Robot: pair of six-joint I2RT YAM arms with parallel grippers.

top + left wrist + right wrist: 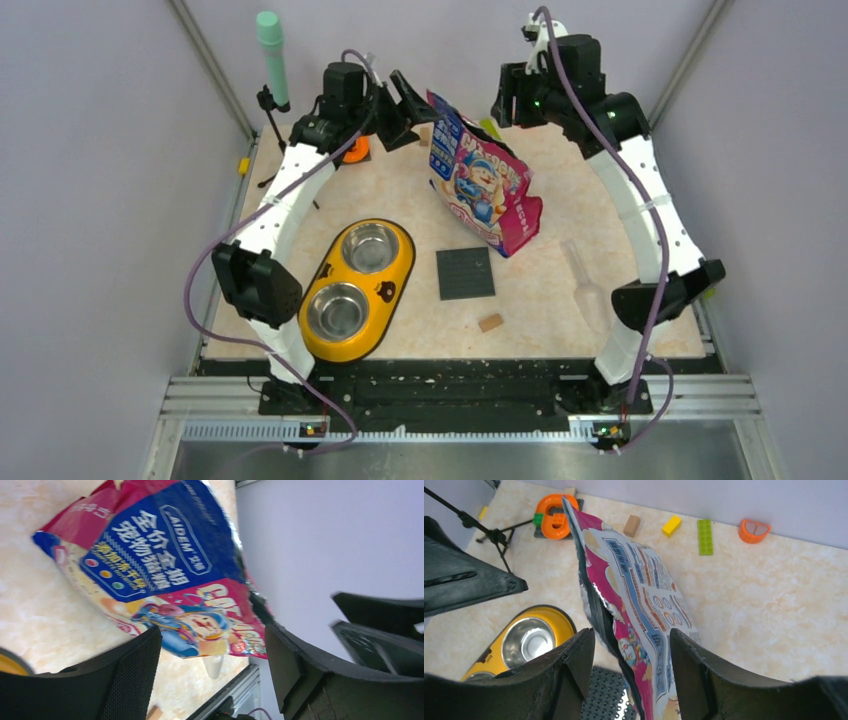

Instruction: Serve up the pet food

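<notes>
The glossy blue-pink cartoon-cat bag (485, 185) stands upright mid-table, leaning a little. No kibble shows; it is hidden inside the bag. My left gripper (410, 112) is open just left of the bag's top edge. In the left wrist view the bag (170, 560) fills the space ahead of the open left gripper (212, 632). My right gripper (503, 108) hovers at the bag's upper right. In the right wrist view the right gripper (629, 636) is open, with the bag's top edge (639, 600) between the jaws and untouched. The yellow double feeder (395, 285) holds two bare steel bowls.
A black dotted mat (465, 273), a small tan block (490, 322) and a clear scoop (585, 285) lie in front of the bag. At the back are an orange toy (555, 515), loose bricks (705, 536) and a green-topped stand (270, 50).
</notes>
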